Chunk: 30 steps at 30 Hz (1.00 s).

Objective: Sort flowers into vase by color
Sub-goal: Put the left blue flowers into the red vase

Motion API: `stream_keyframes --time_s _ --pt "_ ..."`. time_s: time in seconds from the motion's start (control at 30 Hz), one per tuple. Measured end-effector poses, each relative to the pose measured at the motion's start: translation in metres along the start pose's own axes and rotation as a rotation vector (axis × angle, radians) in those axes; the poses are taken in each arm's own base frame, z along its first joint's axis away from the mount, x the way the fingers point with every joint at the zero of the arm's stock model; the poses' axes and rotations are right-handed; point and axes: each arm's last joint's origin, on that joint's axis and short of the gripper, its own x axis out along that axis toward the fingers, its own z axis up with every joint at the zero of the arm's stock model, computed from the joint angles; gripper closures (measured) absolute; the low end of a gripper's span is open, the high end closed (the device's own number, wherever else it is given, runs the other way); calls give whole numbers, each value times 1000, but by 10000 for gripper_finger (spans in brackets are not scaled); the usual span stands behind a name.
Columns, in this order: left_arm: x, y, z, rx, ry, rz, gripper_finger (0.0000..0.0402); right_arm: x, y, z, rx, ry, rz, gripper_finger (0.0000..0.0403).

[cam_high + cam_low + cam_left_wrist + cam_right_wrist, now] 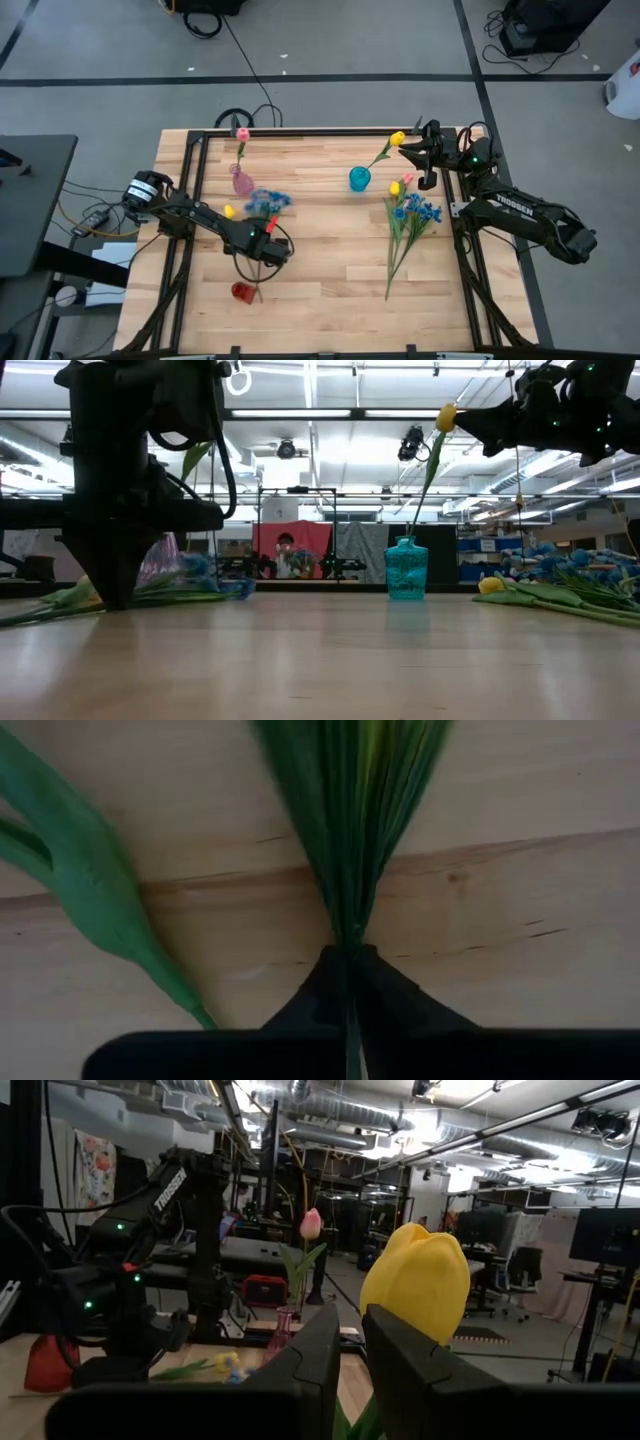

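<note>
My left gripper (264, 230) points down at the table just near of a bushy blue spray (266, 200) and is shut on its green stems. A yellow tulip (229, 211) lies beside it on the wood. Another yellow tulip (397, 139) stands with its stem in the teal vase (359, 178), leaning right. My right gripper (410, 149) hovers level right beside that tulip's head (418, 1280), fingers a narrow gap apart. A pink tulip (241, 133) stands in the pink vase (243, 182). The red vase (242, 291) holds no flower. My left gripper pinches the blue spray's bundle of green stems (350, 925) between its two fingers (400, 1005), coming from above and pointing down. The spray lies on the table, its stems fanning away from the fingertips. My right gripper: I cannot tell whether its fingers touch the yellow tulip's head.
A pile of unsorted flowers (408, 215), blue sprays, a yellow and a pink tulip, lies on the table's right half with stems toward the near edge. Bare wood lies between the vases and the near edge. Black frame rails run along the table's sides.
</note>
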Motion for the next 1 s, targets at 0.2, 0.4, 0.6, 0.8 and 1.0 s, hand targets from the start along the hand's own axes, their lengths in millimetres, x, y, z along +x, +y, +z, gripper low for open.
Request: stream_keyframes --time_s 0.2,0.4,0.6,0.8,1.0 --pt "-8 -11 1 38 -62 -48 388 0 0 0 0 0 0 338" --pt "-31 -39 13 169 -208 -204 391 0 0 0 0 0 -1 338" --pt "-51 -60 42 306 -323 -233 392 0 0 0 2 0 -1 338" --pt "-68 -73 68 392 -394 -232 391 0 0 0 17 4 2 338" --pt "-110 -83 73 569 -435 -283 389 -2 -3 -1 26 15 -20 338"
